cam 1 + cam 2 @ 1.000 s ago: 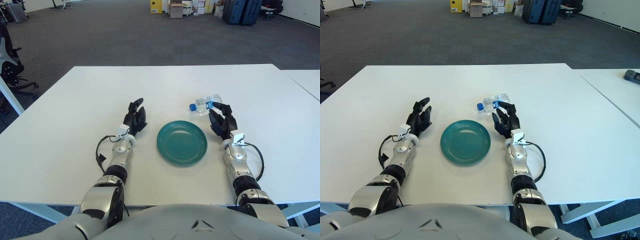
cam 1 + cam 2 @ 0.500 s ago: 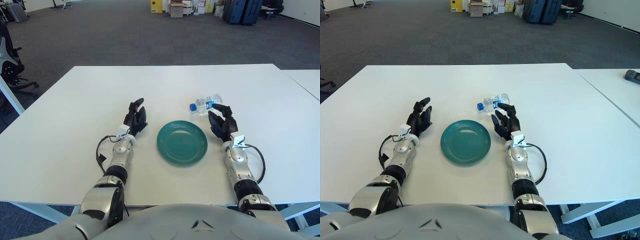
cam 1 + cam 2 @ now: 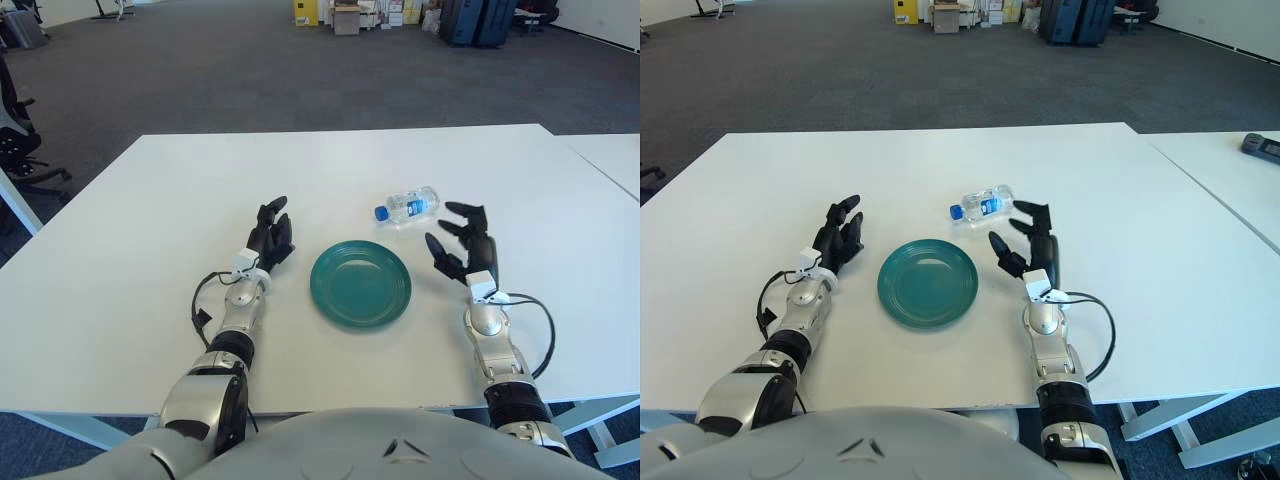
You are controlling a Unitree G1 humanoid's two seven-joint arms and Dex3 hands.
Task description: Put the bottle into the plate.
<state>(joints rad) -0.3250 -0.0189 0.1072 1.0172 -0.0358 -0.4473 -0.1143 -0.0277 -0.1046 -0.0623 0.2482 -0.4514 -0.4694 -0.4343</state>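
Note:
A clear plastic bottle [image 3: 410,206] with a blue cap lies on its side on the white table, beyond and to the right of a round teal plate [image 3: 360,284]. My right hand [image 3: 462,243] is raised off the table with fingers spread, empty, just right of the plate and near the bottle's right end without touching it. My left hand [image 3: 269,235] rests open on the table left of the plate.
The white table [image 3: 150,200] reaches to its far edge with grey carpet beyond. A second table [image 3: 1240,180] stands to the right with a dark object [image 3: 1262,146] on it. Boxes and cases stand far back.
My right hand has lifted and turned, moving a little to the right and closing its fingers a little; it now stands clear of the bottle. The left hand has not moved.

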